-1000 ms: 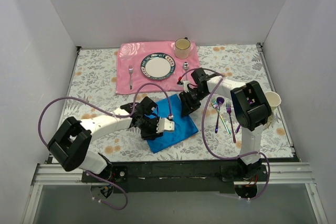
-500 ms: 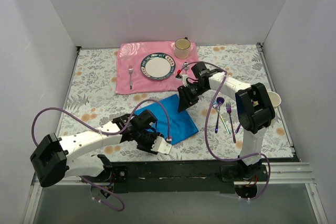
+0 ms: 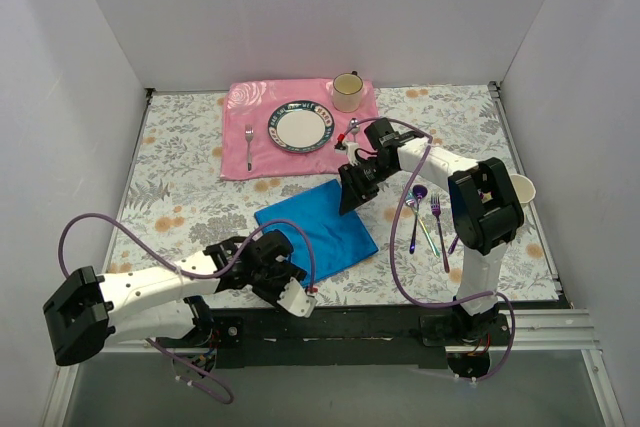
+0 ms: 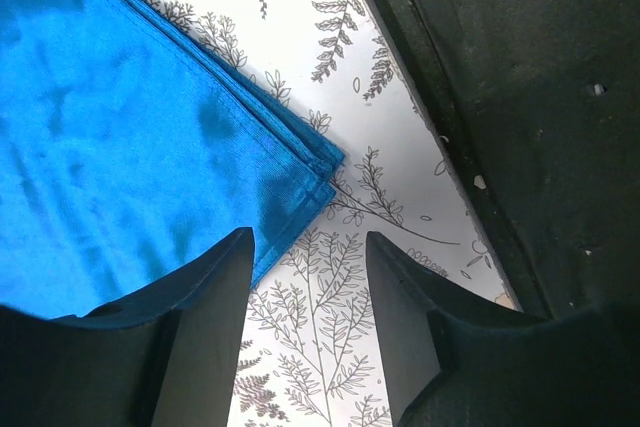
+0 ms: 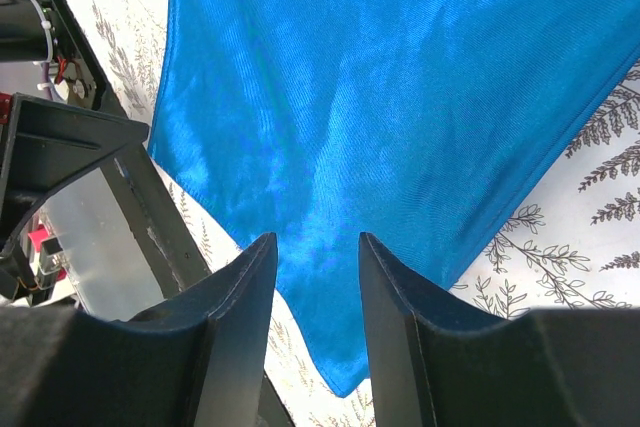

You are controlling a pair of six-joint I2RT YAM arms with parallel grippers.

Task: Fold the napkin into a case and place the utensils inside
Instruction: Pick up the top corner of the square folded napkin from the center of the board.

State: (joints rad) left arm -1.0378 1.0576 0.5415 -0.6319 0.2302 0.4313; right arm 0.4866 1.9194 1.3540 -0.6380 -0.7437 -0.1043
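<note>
overhead view, wrist close-ups share napkin [image 3: 318, 229]

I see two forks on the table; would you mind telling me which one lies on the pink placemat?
The plain silver fork, left of the plate on the pink placemat. The iridescent purple fork lies on the bare floral tablecloth by the right arm's base.

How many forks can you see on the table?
2. A silver fork lies on the pink placemat, left of the plate. A shiny purple fork lies right of the blue napkin.

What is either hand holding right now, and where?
Nothing. The left hand is open beside the napkin's near corner; the right hand is open over its far corner.
</note>
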